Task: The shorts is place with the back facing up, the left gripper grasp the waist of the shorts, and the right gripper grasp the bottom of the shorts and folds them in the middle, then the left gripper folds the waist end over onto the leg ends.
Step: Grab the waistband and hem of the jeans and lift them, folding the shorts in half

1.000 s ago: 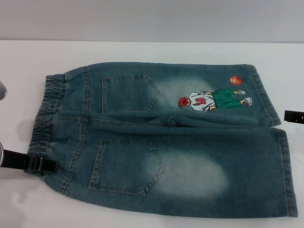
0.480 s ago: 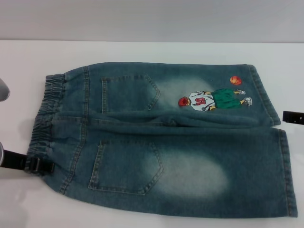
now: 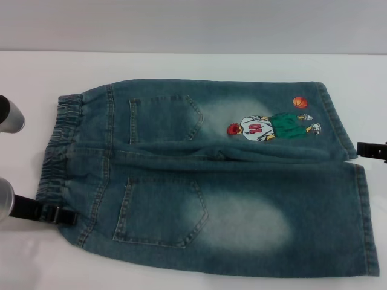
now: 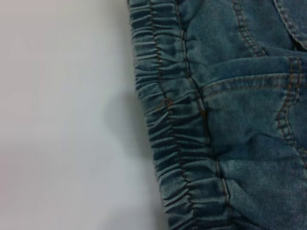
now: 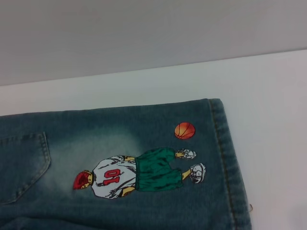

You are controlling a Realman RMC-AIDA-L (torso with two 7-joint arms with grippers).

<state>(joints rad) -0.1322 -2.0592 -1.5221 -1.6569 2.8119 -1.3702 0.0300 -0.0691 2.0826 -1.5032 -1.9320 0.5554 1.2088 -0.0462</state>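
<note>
White counter [image 3: 181,66] carries denim shorts [image 3: 242,181] lying flat, long axis left-right: puckered elastic waist [image 3: 57,148] left, stitched hems [image 3: 363,211] right. Left gripper [image 3: 51,211] touches waist corner; right gripper [image 3: 372,150] beside hems. Fingers' spread: cannot tell.

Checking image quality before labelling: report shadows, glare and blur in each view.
Head view: even light, no glare; a soft shadow beside the left gripper at the waist of the shorts; the right gripper is cut off by the frame edge. Left wrist view: a faint grey shadow on the table beside the waist; stitching slightly soft. Right wrist view: flat light, cartoon print mildly blurred.
</note>
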